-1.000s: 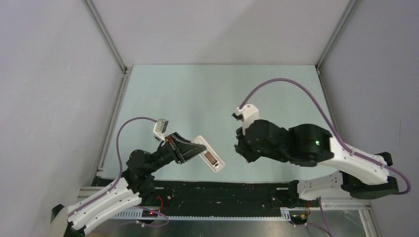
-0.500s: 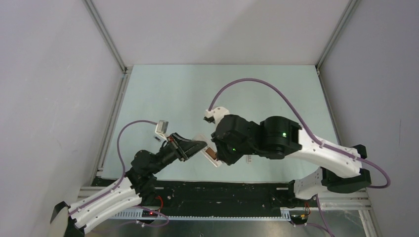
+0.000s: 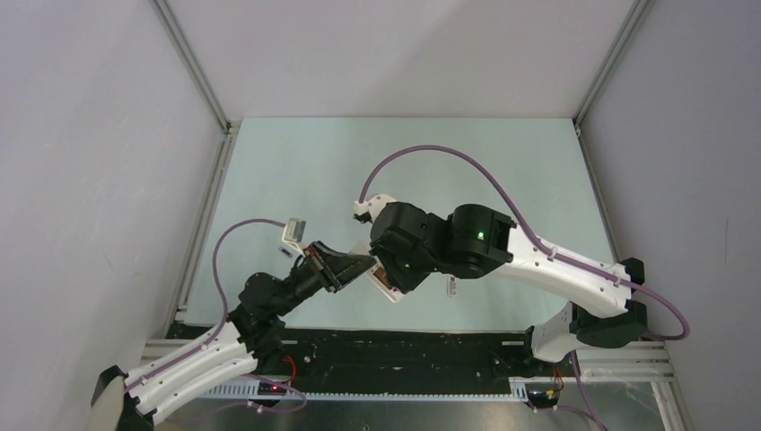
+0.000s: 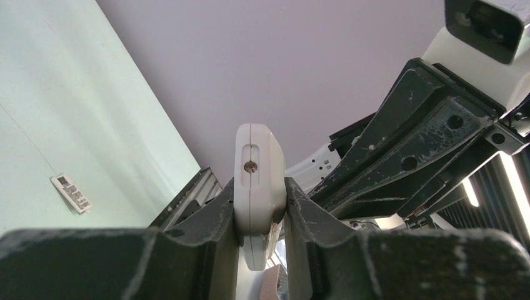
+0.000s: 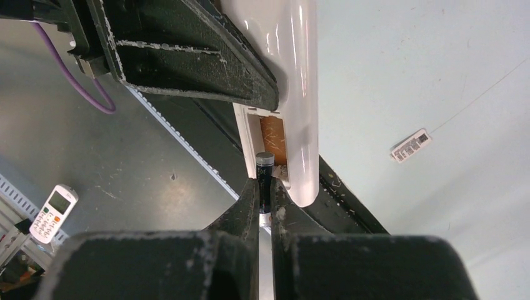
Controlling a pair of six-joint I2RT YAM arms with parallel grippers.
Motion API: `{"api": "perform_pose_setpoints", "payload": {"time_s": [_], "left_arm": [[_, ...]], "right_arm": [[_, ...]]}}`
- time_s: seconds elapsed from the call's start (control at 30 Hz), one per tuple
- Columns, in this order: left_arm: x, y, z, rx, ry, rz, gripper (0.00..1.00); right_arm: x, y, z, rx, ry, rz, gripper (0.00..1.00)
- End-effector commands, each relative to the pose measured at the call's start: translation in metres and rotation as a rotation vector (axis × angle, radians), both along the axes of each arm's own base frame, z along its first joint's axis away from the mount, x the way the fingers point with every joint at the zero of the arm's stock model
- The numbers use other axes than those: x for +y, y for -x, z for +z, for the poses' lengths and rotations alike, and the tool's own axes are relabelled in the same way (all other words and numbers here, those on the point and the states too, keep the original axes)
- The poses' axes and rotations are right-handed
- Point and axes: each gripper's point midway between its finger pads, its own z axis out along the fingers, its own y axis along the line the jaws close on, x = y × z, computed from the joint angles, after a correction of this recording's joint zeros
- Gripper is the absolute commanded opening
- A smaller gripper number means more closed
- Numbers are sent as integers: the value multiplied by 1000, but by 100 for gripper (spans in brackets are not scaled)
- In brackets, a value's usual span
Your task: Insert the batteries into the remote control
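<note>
My left gripper (image 3: 345, 267) is shut on the remote control (image 3: 384, 283), a white slab held off the table with its free end toward the right arm. In the left wrist view the remote control (image 4: 257, 164) stands edge-on, clamped in the left gripper (image 4: 259, 195). Its open battery bay (image 5: 273, 137) shows an orange-brown inside. My right gripper (image 5: 264, 187) is shut on a battery (image 5: 264, 170), a dark cell whose top end is at the bay's lower opening, beside the remote control (image 5: 295, 87). From above, the right gripper (image 3: 389, 272) hides the battery.
A small white strip with dark print (image 3: 452, 286) lies on the pale green table (image 3: 296, 171), right of the grippers; it also shows as the strip (image 4: 70, 192) and the strip (image 5: 411, 145). A second white handset with a screen (image 5: 54, 213) lies on grey ground below.
The right arm has swung left across the table, bringing its gripper from well apart up against the remote's end. The left arm has held the remote nearly still.
</note>
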Motion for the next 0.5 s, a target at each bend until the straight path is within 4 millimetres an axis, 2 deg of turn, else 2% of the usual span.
{"api": "perform_pose_setpoints", "payload": {"time_s": [0.0, 0.47], "left_arm": [[0, 0, 10, 6, 45, -2, 0], [1, -2, 8, 26, 52, 2, 0]], "right_arm": [[9, -5, 2, -9, -22, 34, 0], [13, -8, -18, 28, 15, 31, 0]]}}
